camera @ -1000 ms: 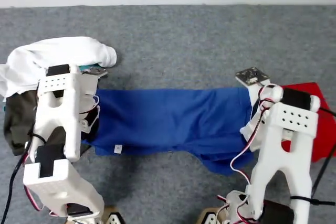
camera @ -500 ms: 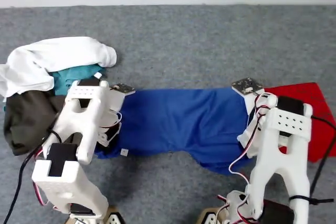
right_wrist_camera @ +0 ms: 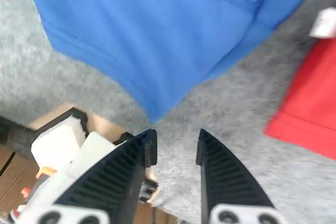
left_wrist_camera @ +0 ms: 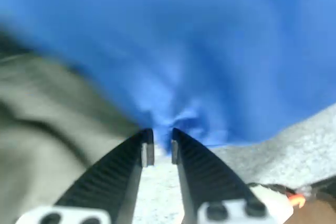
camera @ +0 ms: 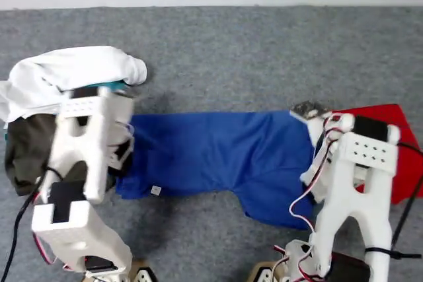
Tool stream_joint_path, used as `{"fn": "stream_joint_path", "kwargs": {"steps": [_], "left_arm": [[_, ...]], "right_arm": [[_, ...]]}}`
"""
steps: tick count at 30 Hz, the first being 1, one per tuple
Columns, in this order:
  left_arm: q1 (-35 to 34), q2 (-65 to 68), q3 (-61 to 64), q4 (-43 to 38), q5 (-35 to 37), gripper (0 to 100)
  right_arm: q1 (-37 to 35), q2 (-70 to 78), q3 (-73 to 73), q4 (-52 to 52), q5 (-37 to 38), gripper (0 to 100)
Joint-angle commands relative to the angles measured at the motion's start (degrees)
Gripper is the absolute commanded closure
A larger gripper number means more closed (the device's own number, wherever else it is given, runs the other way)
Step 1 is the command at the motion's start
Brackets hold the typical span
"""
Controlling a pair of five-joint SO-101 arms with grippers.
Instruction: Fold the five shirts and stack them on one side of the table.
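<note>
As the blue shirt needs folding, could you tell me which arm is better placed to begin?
Probably left: the left pincer is letting go of an edge of the blue shirt, whereas the right pincer is open over the table beside the shirt's corner, holding nothing.

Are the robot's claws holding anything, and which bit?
The left gripper is letting go of the blue shirt at its edge, where the cloth puckers. The right gripper is open, holding nothing.

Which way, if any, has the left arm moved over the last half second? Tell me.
Yes. The left arm has swung back toward the white shirt, away from the blue shirt's middle.
</note>
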Motion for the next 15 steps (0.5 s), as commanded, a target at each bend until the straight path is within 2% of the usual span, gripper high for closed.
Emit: {"fn": "stream_joint_path", "kwargs": {"steps": [1,5,7,11,15], "left_arm": [[-2.11,-0.35,-3.56,0.88,-0.62,93],[-2.29,-0.35,-3.47,0.97,-0.62,93],[-2.46,-0.35,-3.65,0.7,-0.53,93],[-2.29,-0.35,-3.74,-0.26,-0.26,93],[-2.29,-0.35,-3.65,0.0,-0.18,93]], "right_arm": [[0.57,-1.1,-8.62,1.36,-0.7,86.8],[0.66,-1.1,-9.85,-4.62,-4.84,86.6],[0.48,-1.1,-7.91,-10.77,-7.74,86.6],[-0.31,-1.1,-0.79,-30.37,-16.0,86.6],[-3.47,-0.84,7.65,-47.69,-18.64,86.6]]}}
